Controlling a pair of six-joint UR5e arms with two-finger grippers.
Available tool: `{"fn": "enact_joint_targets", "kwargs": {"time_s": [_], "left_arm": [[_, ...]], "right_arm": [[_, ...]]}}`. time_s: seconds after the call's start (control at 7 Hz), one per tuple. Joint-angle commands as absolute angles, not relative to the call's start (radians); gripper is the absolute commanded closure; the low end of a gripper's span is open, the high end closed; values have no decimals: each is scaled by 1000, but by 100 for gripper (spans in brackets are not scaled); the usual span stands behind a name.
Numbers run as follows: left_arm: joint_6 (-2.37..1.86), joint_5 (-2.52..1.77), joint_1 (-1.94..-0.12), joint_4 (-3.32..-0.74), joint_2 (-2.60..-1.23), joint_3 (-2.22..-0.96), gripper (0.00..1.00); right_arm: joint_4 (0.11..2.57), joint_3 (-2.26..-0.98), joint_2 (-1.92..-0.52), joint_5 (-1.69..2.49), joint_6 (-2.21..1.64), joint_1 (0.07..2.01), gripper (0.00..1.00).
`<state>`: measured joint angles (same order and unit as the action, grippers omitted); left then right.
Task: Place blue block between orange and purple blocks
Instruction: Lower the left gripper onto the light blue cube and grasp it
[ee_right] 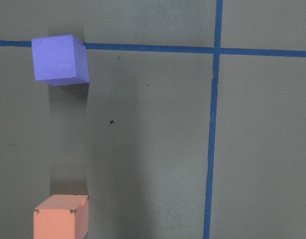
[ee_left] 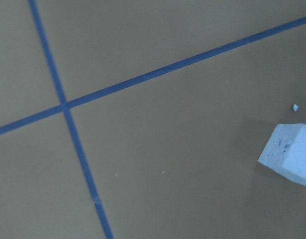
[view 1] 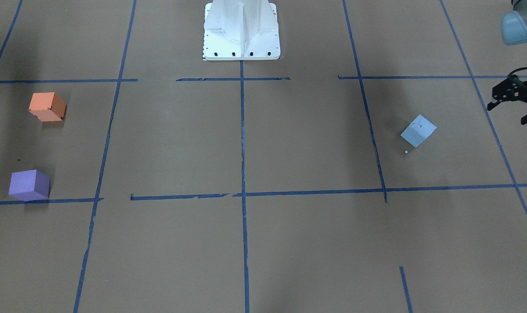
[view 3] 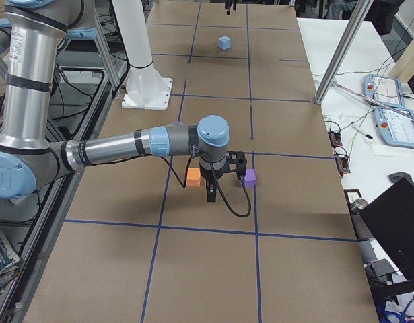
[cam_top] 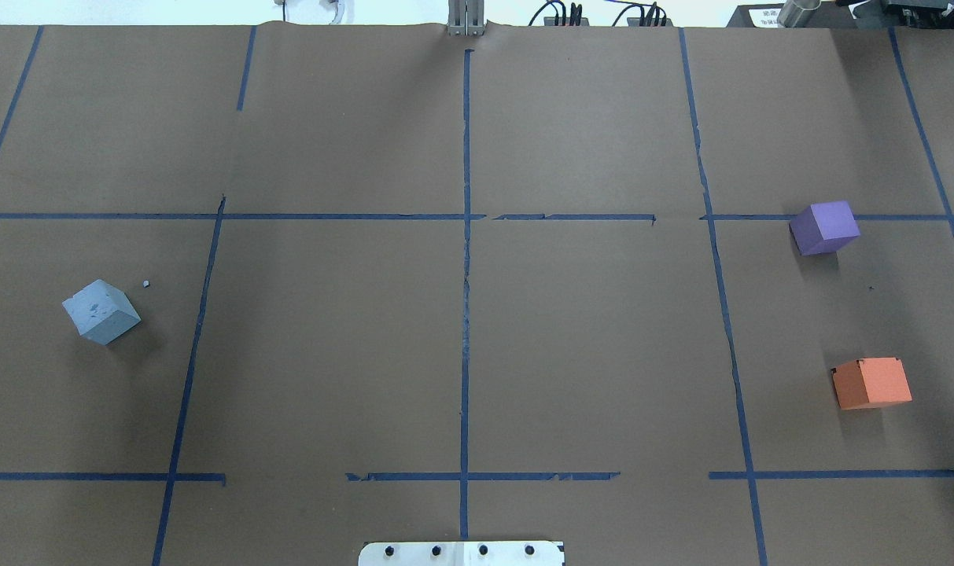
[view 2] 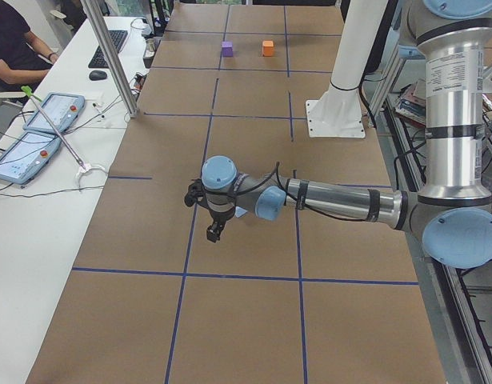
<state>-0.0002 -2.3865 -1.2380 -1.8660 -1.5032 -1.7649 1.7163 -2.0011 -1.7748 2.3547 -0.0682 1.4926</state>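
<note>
The pale blue block (view 1: pixel 418 130) lies on the brown table on my left side, seen too in the overhead view (cam_top: pixel 101 311) and the left wrist view (ee_left: pixel 289 154). My left gripper (view 1: pixel 506 114) hovers beside it, apart from it, open and empty. The orange block (view 1: pixel 47 107) and the purple block (view 1: pixel 29 184) sit on my right side with a gap between them, as the right wrist view shows for orange (ee_right: pixel 60 217) and purple (ee_right: pixel 60 59). My right gripper (view 3: pixel 211 195) hangs above that gap; it is open.
The white robot base (view 1: pixel 241 30) stands at the table's middle rear. Blue tape lines (cam_top: pixel 465 236) divide the table into squares. A small white crumb (view 1: pixel 406 151) lies near the blue block. An operators' desk with tablets (view 2: pixel 46 112) runs along the far side.
</note>
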Motion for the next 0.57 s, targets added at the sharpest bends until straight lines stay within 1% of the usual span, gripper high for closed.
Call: {"fn": "enact_joint_targets", "kwargs": {"time_s": [0.0, 0.14, 0.43], "left_arm": [[-2, -2337, -1079, -1882, -1571, -1764, 0], [-8, -2221, -974, -1903, -1583, -1764, 0], [-75, -2148, -882, -1930, -1604, -1761, 0]], "right_arm": [[1717, -2002, -1775, 2356, -69, 1493, 0], [1717, -1999, -1775, 2355, -68, 1493, 0], [1717, -1999, -1775, 2355, -66, 1493, 0]]}}
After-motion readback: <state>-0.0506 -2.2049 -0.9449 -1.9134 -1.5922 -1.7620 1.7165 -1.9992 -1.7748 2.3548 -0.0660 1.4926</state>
